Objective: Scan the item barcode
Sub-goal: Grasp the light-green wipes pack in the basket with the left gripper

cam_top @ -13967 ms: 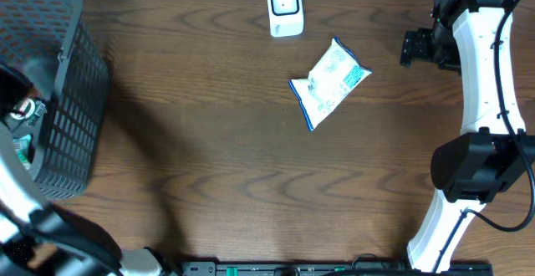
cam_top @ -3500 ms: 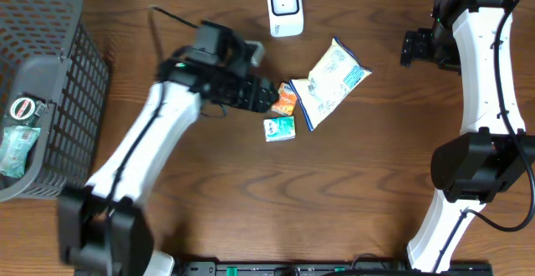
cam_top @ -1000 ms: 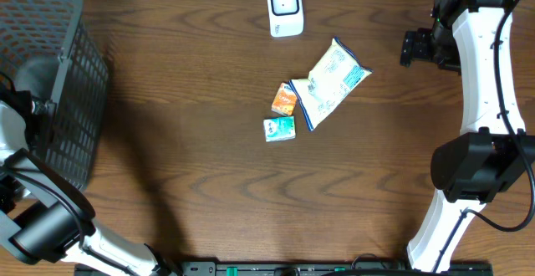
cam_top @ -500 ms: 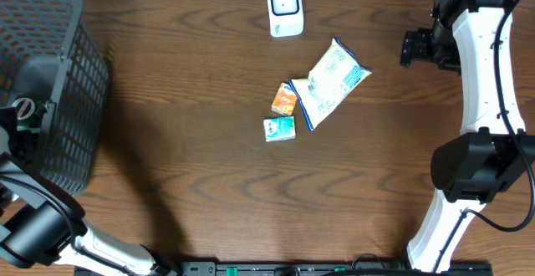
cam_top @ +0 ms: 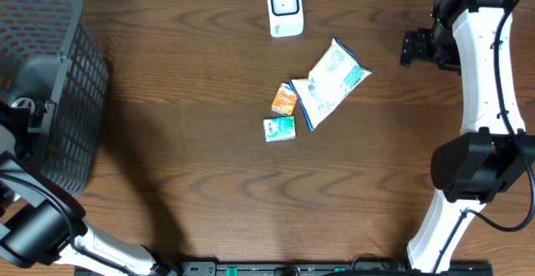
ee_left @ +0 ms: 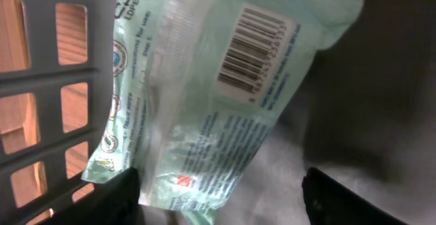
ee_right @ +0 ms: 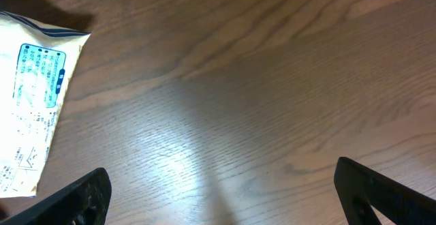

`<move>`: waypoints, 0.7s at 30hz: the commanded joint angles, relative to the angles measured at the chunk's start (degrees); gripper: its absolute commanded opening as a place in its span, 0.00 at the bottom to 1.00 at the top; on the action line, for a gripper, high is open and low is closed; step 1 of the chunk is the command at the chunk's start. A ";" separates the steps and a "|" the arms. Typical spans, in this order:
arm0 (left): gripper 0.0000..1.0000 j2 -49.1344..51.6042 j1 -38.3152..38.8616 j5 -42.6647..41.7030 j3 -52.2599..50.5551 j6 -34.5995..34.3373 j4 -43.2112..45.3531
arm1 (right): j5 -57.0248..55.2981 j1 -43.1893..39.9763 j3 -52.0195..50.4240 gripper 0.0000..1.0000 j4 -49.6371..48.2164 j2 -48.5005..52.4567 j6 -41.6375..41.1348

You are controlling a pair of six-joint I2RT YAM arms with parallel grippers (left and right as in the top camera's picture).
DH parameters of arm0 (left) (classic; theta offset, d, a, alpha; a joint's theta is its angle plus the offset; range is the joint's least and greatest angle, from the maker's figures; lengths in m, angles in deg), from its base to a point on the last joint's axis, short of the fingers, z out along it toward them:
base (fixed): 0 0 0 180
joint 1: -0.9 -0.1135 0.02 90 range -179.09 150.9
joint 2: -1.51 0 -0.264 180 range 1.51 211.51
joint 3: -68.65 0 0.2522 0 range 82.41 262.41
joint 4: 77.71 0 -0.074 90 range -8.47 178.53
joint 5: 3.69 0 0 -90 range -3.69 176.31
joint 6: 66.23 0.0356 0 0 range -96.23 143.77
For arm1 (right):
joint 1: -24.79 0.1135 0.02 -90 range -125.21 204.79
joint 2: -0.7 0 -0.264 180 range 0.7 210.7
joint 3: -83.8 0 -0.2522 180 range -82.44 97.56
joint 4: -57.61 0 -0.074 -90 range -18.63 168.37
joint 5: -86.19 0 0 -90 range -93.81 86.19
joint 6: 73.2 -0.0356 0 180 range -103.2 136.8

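I saw the left jaws standing apart inside the grey basket (cam_top: 77,84) at the table's (ee_right: 238,116) left end. A pale green packet (ee_left: 204,102) lay before them against the basket wall, barcode (ee_left: 255,48) up. The right jaws gaped wide beside a white pouch (ee_right: 34,116), and the scanner (cam_top: 284,8) stood at the far edge.

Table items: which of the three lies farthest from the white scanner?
The small green box; the orange packet and white-and-blue packet lie closer to the scanner.

Scanner (cam_top: 284,8) far edge; white pouch (cam_top: 330,82) centre; basket (cam_top: 84,100) left.
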 commanded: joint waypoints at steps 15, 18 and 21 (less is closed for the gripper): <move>0.46 6.27 0.00 2.38 -0.59 1.01 4.13 | -0.68 -0.15 1.03 0.99 0.00 -0.98 -0.90; 0.36 6.40 -0.04 2.47 -0.59 -1.33 4.94 | -0.68 -0.13 1.03 0.99 0.02 -0.98 -0.90; 0.19 5.86 -0.04 2.45 -0.59 -4.07 5.29 | -0.68 -0.13 1.03 0.99 0.02 -0.98 -0.90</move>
